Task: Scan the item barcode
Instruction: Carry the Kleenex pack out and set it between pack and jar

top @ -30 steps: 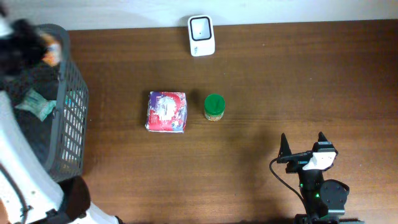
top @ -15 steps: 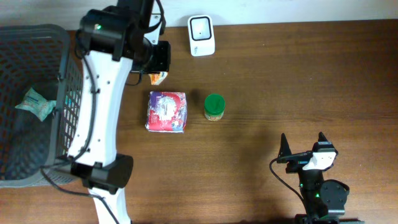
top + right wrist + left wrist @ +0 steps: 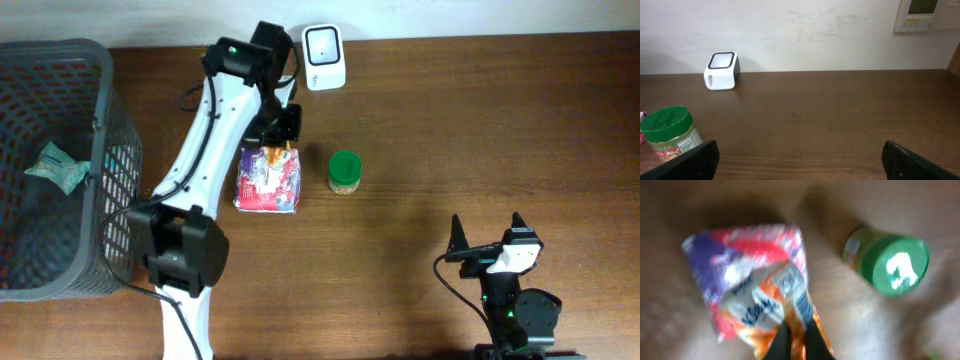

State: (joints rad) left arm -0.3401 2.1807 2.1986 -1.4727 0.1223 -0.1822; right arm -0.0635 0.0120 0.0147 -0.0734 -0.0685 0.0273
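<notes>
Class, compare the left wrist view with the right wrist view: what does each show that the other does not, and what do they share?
Only the left wrist view shows the orange packet pinched in the shut left gripper, with the purple-and-red pack clearly behind it. Only the right wrist view shows the white scanner, a wall panel and the open right gripper. Both show the green-lidded jar standing on the brown table; the right wrist view catches at most a pink sliver of the pack.
</notes>
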